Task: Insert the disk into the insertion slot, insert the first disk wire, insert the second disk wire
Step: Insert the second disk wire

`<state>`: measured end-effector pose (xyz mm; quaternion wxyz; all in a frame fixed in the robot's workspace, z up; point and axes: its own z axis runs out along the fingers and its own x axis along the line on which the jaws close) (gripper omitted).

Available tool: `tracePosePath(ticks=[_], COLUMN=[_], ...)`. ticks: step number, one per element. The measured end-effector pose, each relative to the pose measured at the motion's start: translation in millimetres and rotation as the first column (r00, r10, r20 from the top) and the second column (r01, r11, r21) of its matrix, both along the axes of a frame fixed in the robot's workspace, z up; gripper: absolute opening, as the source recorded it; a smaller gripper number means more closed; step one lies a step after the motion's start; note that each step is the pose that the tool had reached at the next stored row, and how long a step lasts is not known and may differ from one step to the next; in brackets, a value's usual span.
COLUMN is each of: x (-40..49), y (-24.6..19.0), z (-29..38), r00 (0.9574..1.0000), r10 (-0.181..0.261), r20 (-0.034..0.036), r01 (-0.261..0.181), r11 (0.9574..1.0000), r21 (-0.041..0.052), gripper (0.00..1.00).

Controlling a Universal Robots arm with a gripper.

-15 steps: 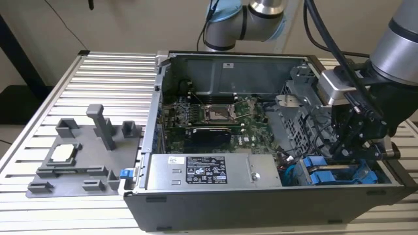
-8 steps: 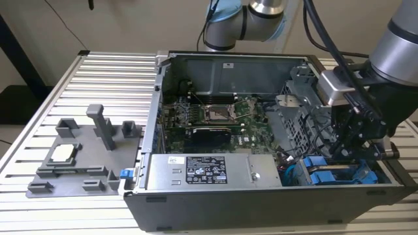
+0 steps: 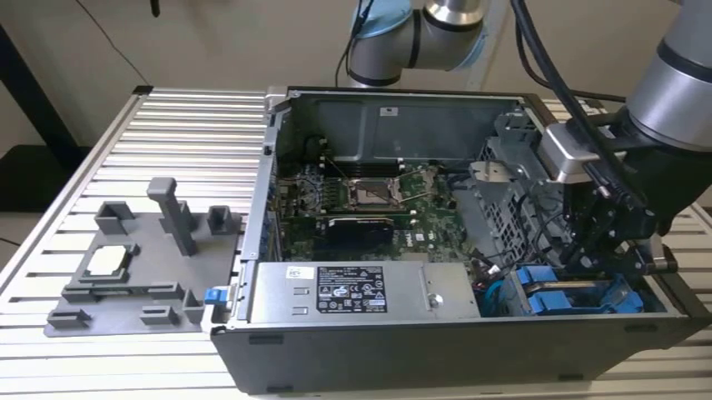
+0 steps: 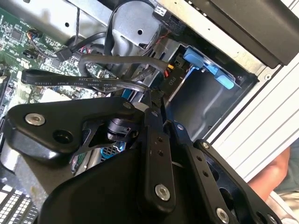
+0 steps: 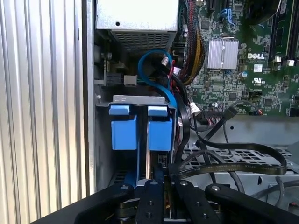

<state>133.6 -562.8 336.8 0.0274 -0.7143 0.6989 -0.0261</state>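
The disk [image 5: 160,133] sits in the insertion slot [image 5: 139,99] of the grey drive cage, and only its blue carrier handle shows. It stands beside a second blue-handled carrier [image 5: 124,133]. In the exterior view both carriers [image 3: 554,292] lie at the case's front right corner. My gripper [image 5: 161,176] hangs just behind the disk's handle, its fingers close together on the connector end of a flat black disk wire [image 4: 70,81]. That wire loops away over the perforated cage [image 5: 261,156]. The exterior view shows the gripper [image 3: 606,265] low inside the case, above the carriers.
A blue cable [image 5: 152,70] arcs from the cage toward the power supply [image 3: 350,292]. The motherboard [image 3: 356,196] fills the case's middle. More grey and black cables [image 4: 117,60] crowd round the fingers. A grey fixture plate [image 3: 133,267] lies on the slatted table at the exterior view's left.
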Motion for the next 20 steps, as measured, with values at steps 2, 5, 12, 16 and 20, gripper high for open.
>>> tracePosePath(ticks=[2, 5, 12, 16, 20], x=[0.1, 0.1, 0.1, 0.1, 0.1], y=[0.0, 0.0, 0.1, 0.0, 0.0], z=[-0.5, -1.1, 0.6, 8.9, 9.5], r00=[1.0000, 1.0000, 1.0000, 1.0000, 1.0000], r10=[0.000, 0.000, 0.000, 0.000, 0.000], r20=[0.0001, 0.0001, 0.0001, -0.0017, -0.0019], r01=[0.000, 0.000, 0.000, 0.000, 0.000], r11=[1.0000, 1.0000, 1.0000, 1.0000, 1.0000], r21=[0.0001, 0.0007, 0.0007, 0.0006, -0.0012], gripper=[0.16, 0.16, 0.24, 0.24, 0.24])
